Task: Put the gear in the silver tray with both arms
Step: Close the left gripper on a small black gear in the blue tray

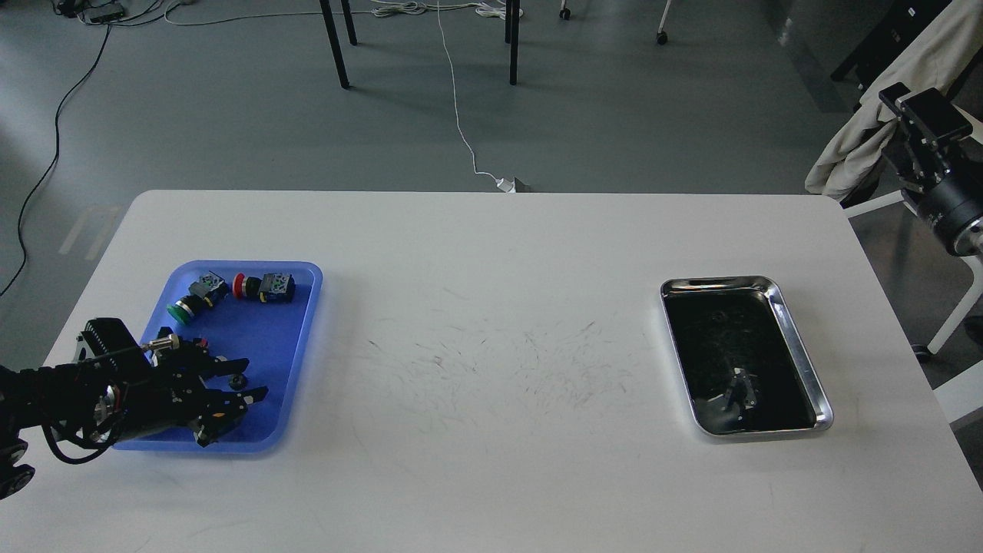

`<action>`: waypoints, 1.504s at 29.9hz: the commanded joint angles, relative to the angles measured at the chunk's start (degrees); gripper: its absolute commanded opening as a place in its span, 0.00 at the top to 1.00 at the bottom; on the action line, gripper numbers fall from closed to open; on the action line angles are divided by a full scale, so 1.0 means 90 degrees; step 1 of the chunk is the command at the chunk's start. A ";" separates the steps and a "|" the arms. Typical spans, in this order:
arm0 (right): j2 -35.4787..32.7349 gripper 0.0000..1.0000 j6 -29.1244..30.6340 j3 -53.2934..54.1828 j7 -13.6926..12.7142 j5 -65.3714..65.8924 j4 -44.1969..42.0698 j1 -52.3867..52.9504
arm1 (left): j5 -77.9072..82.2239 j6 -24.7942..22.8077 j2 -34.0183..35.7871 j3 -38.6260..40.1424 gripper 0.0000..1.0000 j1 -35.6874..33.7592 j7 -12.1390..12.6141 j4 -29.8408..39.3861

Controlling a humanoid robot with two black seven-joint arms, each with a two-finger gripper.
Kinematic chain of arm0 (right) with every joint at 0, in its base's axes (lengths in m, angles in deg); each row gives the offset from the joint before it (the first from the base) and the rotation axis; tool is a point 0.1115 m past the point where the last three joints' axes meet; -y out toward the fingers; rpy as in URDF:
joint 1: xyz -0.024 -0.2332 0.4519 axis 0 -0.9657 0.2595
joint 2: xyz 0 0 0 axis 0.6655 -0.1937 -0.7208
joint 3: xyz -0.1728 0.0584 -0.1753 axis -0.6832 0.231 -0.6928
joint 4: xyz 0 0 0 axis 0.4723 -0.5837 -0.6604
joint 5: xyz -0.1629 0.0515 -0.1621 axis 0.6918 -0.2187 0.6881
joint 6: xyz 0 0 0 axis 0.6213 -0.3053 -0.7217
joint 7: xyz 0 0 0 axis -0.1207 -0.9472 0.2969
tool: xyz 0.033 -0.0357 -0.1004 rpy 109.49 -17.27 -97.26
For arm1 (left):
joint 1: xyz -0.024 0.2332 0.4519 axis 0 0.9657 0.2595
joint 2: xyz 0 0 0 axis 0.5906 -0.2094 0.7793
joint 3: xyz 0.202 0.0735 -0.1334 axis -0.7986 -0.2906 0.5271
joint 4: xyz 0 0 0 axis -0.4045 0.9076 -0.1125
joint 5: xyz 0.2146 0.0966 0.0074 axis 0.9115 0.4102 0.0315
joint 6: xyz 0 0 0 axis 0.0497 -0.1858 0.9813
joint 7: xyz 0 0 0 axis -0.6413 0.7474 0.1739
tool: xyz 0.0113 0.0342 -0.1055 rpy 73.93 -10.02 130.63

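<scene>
A small black gear (239, 381) lies in the blue plastic tray (296, 330) at the table's left. My left gripper (252, 379) is low over that tray, open, with one finger on each side of the gear and not closed on it. The silver tray (799, 349) sits at the right of the table, its dark bottom showing only reflections. My right gripper (918, 107) is raised off the table's right edge, seen from the side, its two fingers apart and open.
A green push-button (190, 301) and a red push-button (261, 286) lie at the far end of the blue tray. A chair with a beige cloth (868, 134) stands beside the right arm. Table legs and cables are on the floor beyond.
</scene>
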 commanded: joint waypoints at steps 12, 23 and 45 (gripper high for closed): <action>0.0007 0.06 -0.0010 -0.0009 0.0000 0.0000 0.0000 -0.0049 | -0.0205 -0.0019 -0.0004 0.0010 0.47 -0.0018 0.0000 -0.0014; -0.0003 0.06 -0.0010 0.0011 0.0000 -0.0010 0.0029 -0.0059 | -0.0195 -0.0009 -0.0014 0.0001 0.45 0.0001 0.0000 -0.0277; 0.0036 0.06 -0.0010 0.0001 0.0000 0.0010 0.0000 -0.0108 | -0.0156 -0.0009 -0.0014 -0.0029 0.67 0.0099 0.0000 -0.0346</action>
